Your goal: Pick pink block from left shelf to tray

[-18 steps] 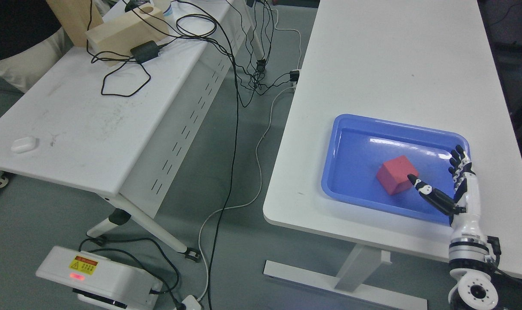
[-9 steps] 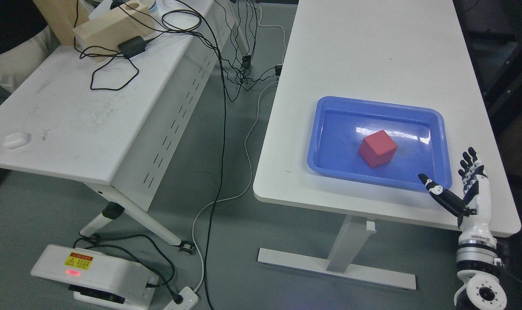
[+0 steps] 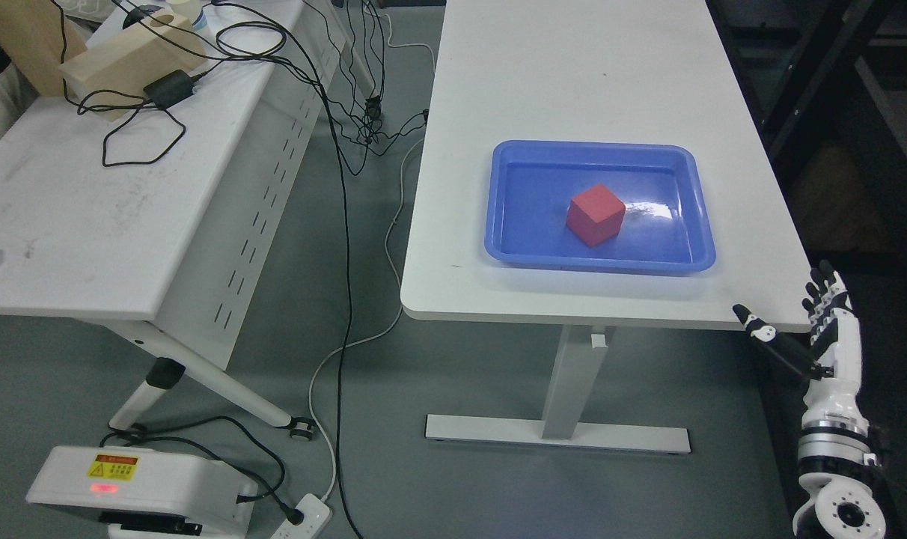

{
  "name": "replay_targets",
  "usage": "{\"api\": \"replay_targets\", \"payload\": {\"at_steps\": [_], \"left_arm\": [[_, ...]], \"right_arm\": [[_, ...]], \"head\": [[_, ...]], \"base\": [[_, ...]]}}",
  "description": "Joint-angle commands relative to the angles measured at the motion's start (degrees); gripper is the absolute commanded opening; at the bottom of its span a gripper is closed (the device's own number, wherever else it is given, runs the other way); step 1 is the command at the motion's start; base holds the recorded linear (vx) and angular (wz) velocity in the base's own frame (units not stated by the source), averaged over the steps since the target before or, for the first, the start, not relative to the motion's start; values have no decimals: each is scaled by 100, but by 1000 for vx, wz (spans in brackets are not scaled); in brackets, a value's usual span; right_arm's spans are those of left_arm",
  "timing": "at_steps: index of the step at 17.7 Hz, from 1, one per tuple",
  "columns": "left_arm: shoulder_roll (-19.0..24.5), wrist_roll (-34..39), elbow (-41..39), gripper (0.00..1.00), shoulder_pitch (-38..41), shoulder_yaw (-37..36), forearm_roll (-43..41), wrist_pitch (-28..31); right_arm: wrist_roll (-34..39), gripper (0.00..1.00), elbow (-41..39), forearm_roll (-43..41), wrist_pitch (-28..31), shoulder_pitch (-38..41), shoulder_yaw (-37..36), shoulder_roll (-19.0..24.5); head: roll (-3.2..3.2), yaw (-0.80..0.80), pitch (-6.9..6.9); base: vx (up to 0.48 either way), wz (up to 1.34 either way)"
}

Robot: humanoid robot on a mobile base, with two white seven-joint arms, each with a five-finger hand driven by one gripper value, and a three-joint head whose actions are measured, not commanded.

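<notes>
A pinkish-red block (image 3: 595, 215) rests inside the blue tray (image 3: 510, 251), near its middle, on the white table (image 3: 573, 82). My right hand (image 3: 790, 318) is at the lower right, off the table's near right corner and well clear of the tray. Its fingers (image 3: 824, 296) are spread upward, the thumb points left, and it holds nothing. The left arm does not show.
A second white table (image 3: 87, 224) stands at the left with a wooden box (image 3: 120, 56), a power adapter (image 3: 170, 84) and black cables. Cables hang in the aisle between the tables. A white device (image 3: 139, 486) with a warning label and a power strip (image 3: 304, 520) lie on the floor.
The camera has pulled back and the whole scene has shifted left and up. My right hand has withdrawn from over the tray, beside the block, to beyond the table's corner. The block stays in the tray.
</notes>
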Motion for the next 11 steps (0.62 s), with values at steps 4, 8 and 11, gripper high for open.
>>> {"api": "replay_targets", "payload": {"at_steps": [4,8,11], "left_arm": [[100,5,0,100,54,0,-9,0],[100,5,0,100,54,0,-9,0],[100,5,0,100,54,0,-9,0]], "right_arm": [[23,100,3,-11,-15,-1,-21,-99],[23,100,12,-11,-15,-1,-21,-99],[23,100,12,-11,-15,-1,-21,-99]], "head": [[0,0,0],[0,0,0],[0,0,0]], "base": [[-179,-48],[-209,41],[-143,60]]}}
